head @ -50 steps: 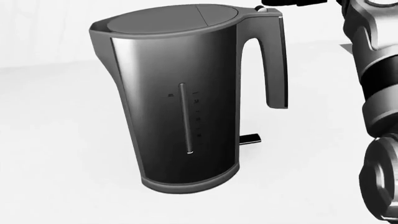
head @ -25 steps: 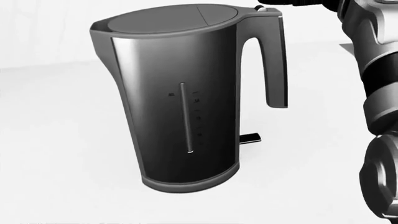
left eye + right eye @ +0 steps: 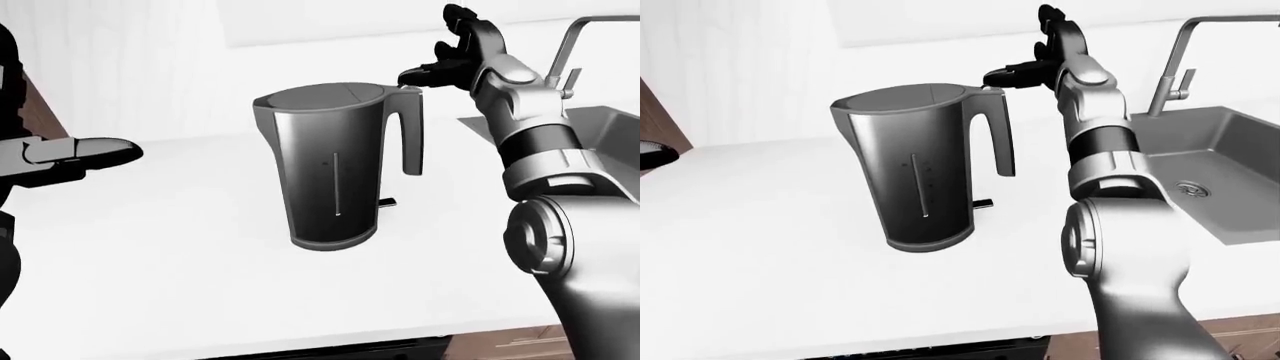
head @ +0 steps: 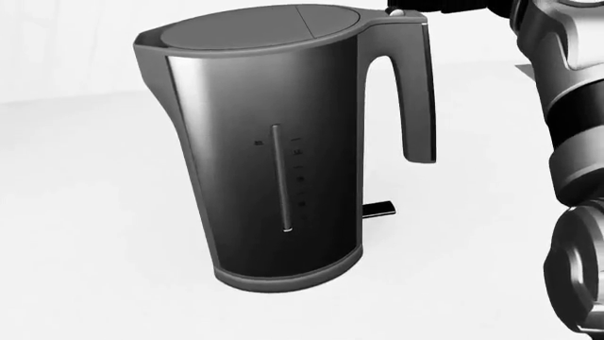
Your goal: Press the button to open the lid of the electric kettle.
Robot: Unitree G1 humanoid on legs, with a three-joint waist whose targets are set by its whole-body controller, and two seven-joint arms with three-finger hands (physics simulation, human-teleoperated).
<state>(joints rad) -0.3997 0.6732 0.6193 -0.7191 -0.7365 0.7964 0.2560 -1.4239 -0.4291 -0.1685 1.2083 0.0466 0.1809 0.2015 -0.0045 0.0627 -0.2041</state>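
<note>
A dark electric kettle (image 3: 333, 174) stands upright on the white counter (image 3: 180, 247), its lid (image 4: 255, 25) closed. The small light button (image 4: 396, 13) sits on top of the handle (image 4: 418, 92), at the kettle's right in all views. My right hand (image 3: 432, 61) is open, fingers spread, and reaches in from the right. One dark finger (image 3: 1002, 74) lies over the handle top at the button. I cannot tell whether it presses it. My left hand (image 3: 85, 152) is open and flat, far to the kettle's left, holding nothing.
A steel sink (image 3: 1225, 169) with a tall faucet (image 3: 1175, 56) is sunk in the counter right of the kettle. A small dark switch tab (image 4: 380, 210) sticks out at the kettle's base. The counter's near edge runs along the bottom of the eye views.
My right hand's dark finger is still over the handle top, at the button. The lid stays closed. The head view shifted very slightly.
</note>
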